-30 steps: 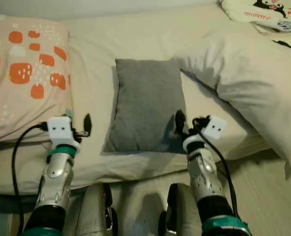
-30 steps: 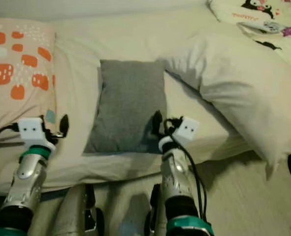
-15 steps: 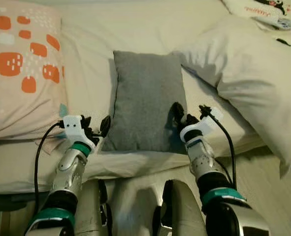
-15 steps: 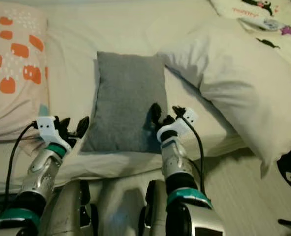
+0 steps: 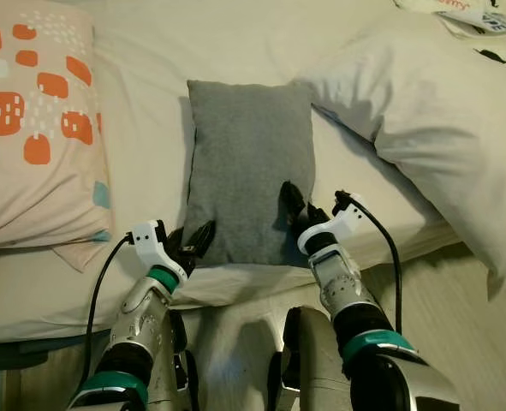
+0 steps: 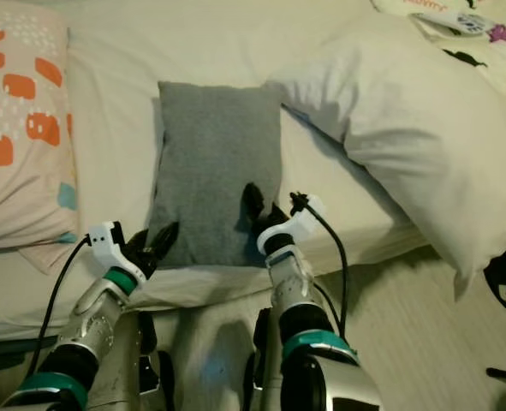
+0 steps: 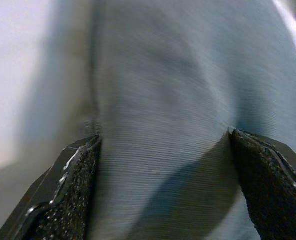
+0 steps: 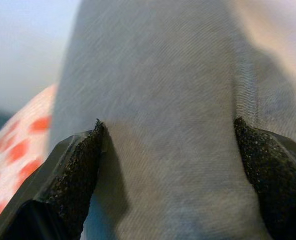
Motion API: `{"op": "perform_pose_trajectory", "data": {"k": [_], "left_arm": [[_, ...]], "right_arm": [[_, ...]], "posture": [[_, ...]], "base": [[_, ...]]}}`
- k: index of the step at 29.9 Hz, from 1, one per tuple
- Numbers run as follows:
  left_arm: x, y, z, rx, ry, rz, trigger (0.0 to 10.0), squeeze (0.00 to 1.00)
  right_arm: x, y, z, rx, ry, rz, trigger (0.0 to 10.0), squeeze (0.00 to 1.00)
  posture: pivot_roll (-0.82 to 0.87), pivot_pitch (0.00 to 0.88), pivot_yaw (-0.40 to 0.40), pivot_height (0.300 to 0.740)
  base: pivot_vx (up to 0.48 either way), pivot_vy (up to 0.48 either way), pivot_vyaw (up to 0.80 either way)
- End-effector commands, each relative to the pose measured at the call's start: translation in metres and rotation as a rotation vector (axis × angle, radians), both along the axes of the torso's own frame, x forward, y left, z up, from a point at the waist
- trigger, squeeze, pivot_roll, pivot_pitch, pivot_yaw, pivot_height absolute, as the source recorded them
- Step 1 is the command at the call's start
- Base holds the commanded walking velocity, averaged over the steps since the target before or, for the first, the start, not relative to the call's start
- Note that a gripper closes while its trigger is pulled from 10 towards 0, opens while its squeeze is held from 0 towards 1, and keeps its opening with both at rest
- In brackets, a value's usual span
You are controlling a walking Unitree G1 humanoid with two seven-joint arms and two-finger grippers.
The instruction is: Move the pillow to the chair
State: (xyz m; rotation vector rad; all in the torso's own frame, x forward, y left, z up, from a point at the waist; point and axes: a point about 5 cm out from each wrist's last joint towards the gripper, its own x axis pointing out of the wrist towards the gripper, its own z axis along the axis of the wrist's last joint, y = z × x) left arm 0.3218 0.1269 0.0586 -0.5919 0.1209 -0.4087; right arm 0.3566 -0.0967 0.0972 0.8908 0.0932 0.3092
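Bed (image 5: 150,77) under the robot has the gray pillow (image 5: 248,163) lying flat. Both arms have moved in: left gripper (image 5: 193,242) and right gripper (image 5: 297,208), fingers spread wide, now reach its near corners, ready to pinch.

dim warm indoor light, soft shadows, wrist views seemingly blurred

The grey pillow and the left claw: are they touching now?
Touching. In the left wrist view the grey pillow bulges between the open left claw, pressing both fingers.
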Motion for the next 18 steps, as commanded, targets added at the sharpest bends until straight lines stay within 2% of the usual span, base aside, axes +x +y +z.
{"op": "perform_pose_trajectory", "data": {"k": [1,2,3,4,5,7,8,18], "left_arm": [[-0.011,-0.017,-0.014,-0.037,0.065,-0.107,10.0,1.00],[-0.011,-0.019,-0.013,-0.042,0.068,-0.130,10.0,0.59],[-0.011,-0.019,-0.013,-0.042,0.068,-0.130,10.0,0.59],[-0.011,-0.020,-0.013,-0.044,0.069,-0.143,10.0,0.16],[-0.011,-0.019,-0.014,-0.030,0.070,-0.153,8.4,0.00],[-0.011,-0.018,-0.014,-0.022,0.072,-0.158,8.4,0.00],[-0.011,-0.017,-0.015,-0.018,0.072,-0.154,0.0,0.00],[-0.006,-0.001,-0.008,-0.023,0.032,-0.062,0.0,0.00]], "right_arm": [[-0.021,0.044,-0.023,0.045,0.100,0.197,10.0,0.99],[-0.023,0.047,-0.025,0.035,0.095,0.229,10.0,0.00],[-0.023,0.047,-0.025,0.035,0.095,0.229,10.0,0.00],[-0.025,0.048,-0.025,0.029,0.090,0.251,10.0,0.00],[-0.027,0.050,-0.026,0.017,0.078,0.276,0.1,0.00],[-0.028,0.050,-0.027,0.012,0.070,0.293,0.1,0.00],[-0.029,0.051,-0.027,0.005,0.061,0.306,0.0,0.00],[-0.037,0.044,-0.033,-0.019,0.045,0.321,0.0,0.00]], "posture": [[-0.03,0.276,0.026,0.596],[-0.03,0.274,0.033,0.596],[-0.03,0.274,0.033,0.596],[-0.03,0.273,0.035,0.596],[-0.02,0.266,0.042,0.596],[-0.02,0.264,0.044,0.596],[-0.02,0.257,0.050,0.596],[-0.01,0.214,0.058,0.596]], "base": [[0.000,0.000,0.00],[0.000,0.000,0.00],[0.000,0.000,0.00],[0.000,0.000,0.00],[0.000,0.000,0.00],[0.000,0.000,0.00],[0.000,0.000,0.00],[0.000,0.000,0.00]]}}
